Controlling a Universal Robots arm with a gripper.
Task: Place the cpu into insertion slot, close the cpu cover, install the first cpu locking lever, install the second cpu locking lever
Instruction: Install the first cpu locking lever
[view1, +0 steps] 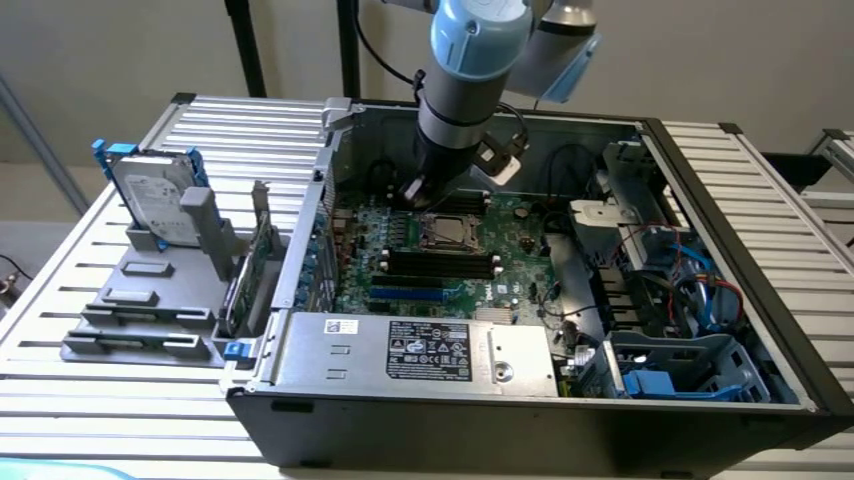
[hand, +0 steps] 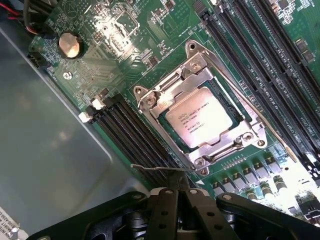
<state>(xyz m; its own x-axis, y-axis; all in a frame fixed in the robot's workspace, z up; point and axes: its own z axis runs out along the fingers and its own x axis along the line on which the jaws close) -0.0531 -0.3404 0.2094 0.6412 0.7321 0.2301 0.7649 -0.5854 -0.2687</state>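
The cpu (hand: 199, 121) lies flat in the insertion slot (hand: 196, 50), its pale metal face showing through the window of the cpu cover (hand: 150, 101), which is folded down over it. A thin wire locking lever (hand: 160, 168) sticks out at the socket's corner, just in front of my gripper (hand: 179, 194). The black fingers are shut with nothing between them. A second lever (hand: 260, 117) runs along the socket's side by the long memory slots. In the exterior view the gripper (view1: 424, 196) hangs low inside the case, just behind the socket (view1: 454, 232).
The green motherboard (view1: 514, 270) sits in an open black PC case (view1: 534, 420). Black memory slots (hand: 255, 60) flank the socket. A power supply (view1: 414, 350) lies at the front, cables and a blue drive cage (view1: 681, 375) at the exterior view's right, and a hard drive (view1: 154, 205) in a grey rack at its left.
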